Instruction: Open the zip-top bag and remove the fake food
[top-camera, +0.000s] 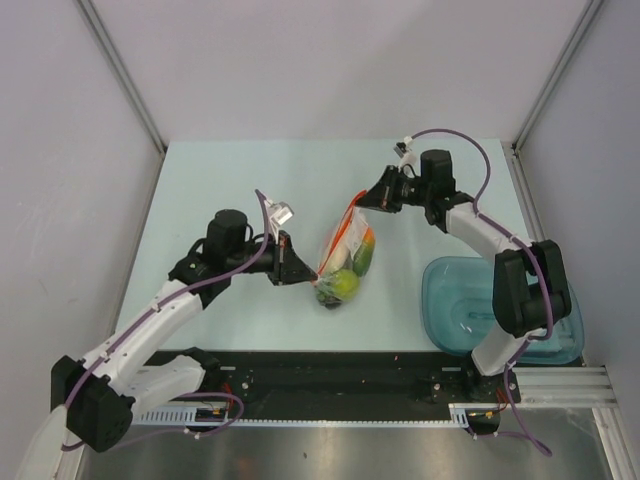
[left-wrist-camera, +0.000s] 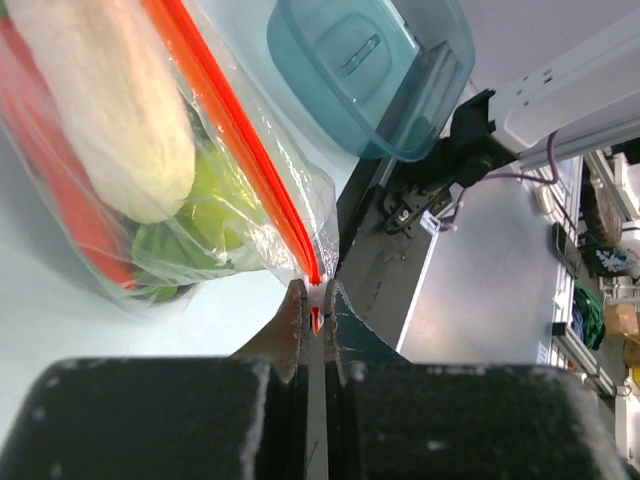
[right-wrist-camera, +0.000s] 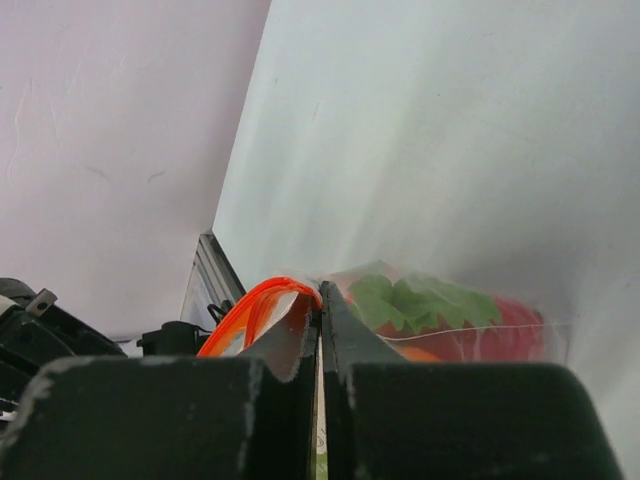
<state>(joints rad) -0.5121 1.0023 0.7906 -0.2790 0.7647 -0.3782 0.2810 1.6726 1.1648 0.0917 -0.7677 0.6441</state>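
Clamping tight on the zip-top bag (top-camera: 338, 252) are the left hand (top-camera: 296, 267), nine o'clock, and right hand (top-camera: 364, 201), one o'clock.

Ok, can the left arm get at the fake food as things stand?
Probably not: the left tool is shut on one end of the zip-top bag, and the fake food lies inside the plastic.

Clear zip-top bag (top-camera: 335, 250), orange zip strip uppermost, slants over the table (top-camera: 230, 180) centre; fake food (top-camera: 343, 284) bunched low inside.
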